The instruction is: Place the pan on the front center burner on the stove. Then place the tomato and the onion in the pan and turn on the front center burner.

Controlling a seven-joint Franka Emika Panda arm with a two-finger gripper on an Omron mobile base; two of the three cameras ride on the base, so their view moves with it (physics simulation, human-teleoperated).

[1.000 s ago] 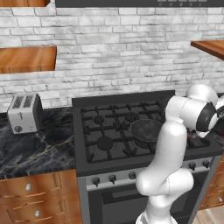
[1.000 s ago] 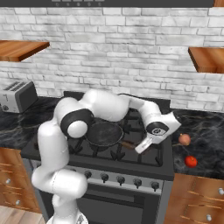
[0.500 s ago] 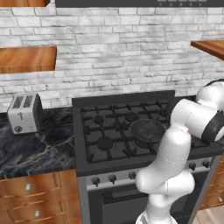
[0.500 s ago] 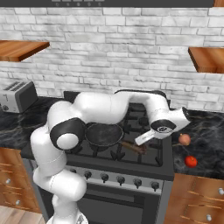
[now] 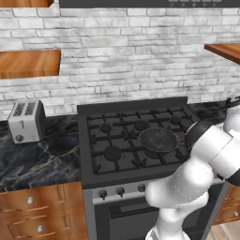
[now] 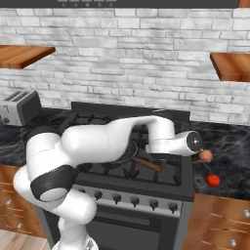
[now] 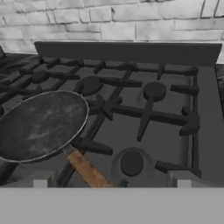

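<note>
The dark grey pan (image 7: pixel 41 124) rests on the stove (image 7: pixel 144 116) grates at front centre, its brown wooden handle (image 7: pixel 87 169) pointing toward the stove's front right. It also appears as the pan (image 5: pixel 159 139), and as the pan (image 6: pixel 128 154) half hidden behind my arm. The front center burner is hidden beneath it. My gripper (image 7: pixel 112 184) hovers open above the front right of the stove, just past the handle's end, holding nothing. On the dark counter to the right lie the pinkish onion (image 6: pixel 205 156) and, nearer the front, the red tomato (image 6: pixel 213 180).
A row of small knobs (image 6: pixel 134 200) runs along the steel stove front. A silver toaster (image 5: pixel 26 122) stands on the left counter. Wooden shelves (image 6: pixel 229 66) hang on the brick wall. My wrist (image 6: pixel 188 142) hangs over the stove's right edge, close to the onion.
My hand has lifted off the pan handle and moved up and right toward the counter. The pan stays on the grates.
</note>
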